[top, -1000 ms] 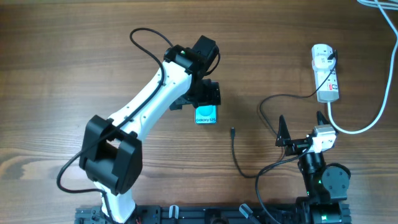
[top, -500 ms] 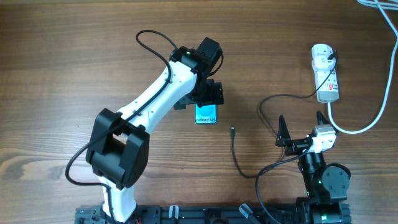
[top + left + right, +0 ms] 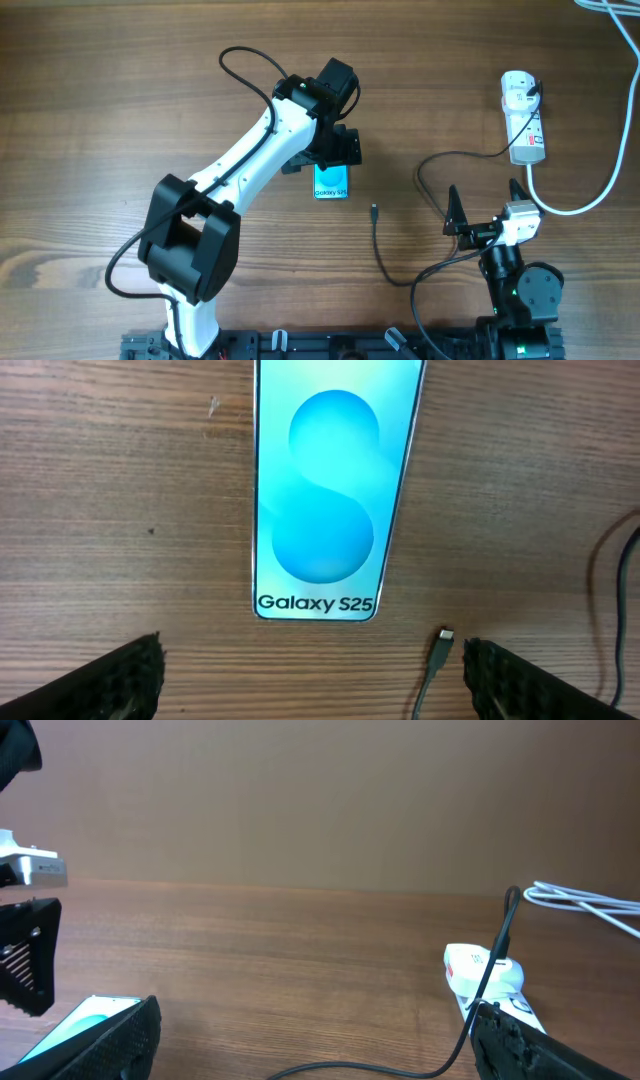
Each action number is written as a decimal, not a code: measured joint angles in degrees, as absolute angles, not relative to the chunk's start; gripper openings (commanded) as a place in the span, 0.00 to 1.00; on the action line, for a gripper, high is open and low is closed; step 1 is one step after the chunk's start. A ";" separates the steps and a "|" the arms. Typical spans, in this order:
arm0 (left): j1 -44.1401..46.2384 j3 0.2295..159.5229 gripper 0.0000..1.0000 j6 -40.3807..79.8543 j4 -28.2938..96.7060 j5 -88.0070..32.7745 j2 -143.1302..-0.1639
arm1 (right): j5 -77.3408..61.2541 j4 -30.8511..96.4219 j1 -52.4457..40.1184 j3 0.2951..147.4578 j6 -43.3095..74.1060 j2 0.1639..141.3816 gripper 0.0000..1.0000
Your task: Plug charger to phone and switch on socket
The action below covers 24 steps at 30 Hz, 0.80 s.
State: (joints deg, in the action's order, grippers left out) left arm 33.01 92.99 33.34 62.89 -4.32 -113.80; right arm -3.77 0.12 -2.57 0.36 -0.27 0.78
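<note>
The phone [image 3: 332, 184] lies flat at mid-table, teal screen up, its text strip towards the front edge. My left gripper [image 3: 335, 150] hovers open above it. In the left wrist view the phone [image 3: 330, 490] fills the upper middle and the gripper [image 3: 315, 685] holds nothing. The charger tip [image 3: 444, 638] lies on the wood beside the right finger. The charger [image 3: 373, 209] is a thin black cable that curves back to the socket [image 3: 523, 118] at far right. My right gripper [image 3: 483, 200] stands open near the front, empty, with the socket [image 3: 485, 975] ahead on its right.
A thick white cord [image 3: 600, 190] loops from the socket to the table's right edge and off the far corner. The charger's cable [image 3: 400, 1070] crosses the wood just ahead of my right gripper [image 3: 320, 1045]. Bare wood lies left of the phone.
My left arm shifted slightly to the right over the phone, then held still. The right arm, phone, charger and socket have not moved.
</note>
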 measured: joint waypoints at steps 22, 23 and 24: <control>33.01 92.99 1.00 33.34 61.23 -4.32 -113.80 | -3.79 0.12 -2.57 0.36 -0.27 0.78 1.00; 33.01 92.99 1.00 33.36 61.23 -4.32 -113.80 | -3.79 0.12 -2.57 0.36 -0.27 0.78 0.99; 33.01 92.99 1.00 33.76 61.23 -4.32 -113.80 | -3.77 0.12 -2.57 0.36 -0.27 0.78 1.00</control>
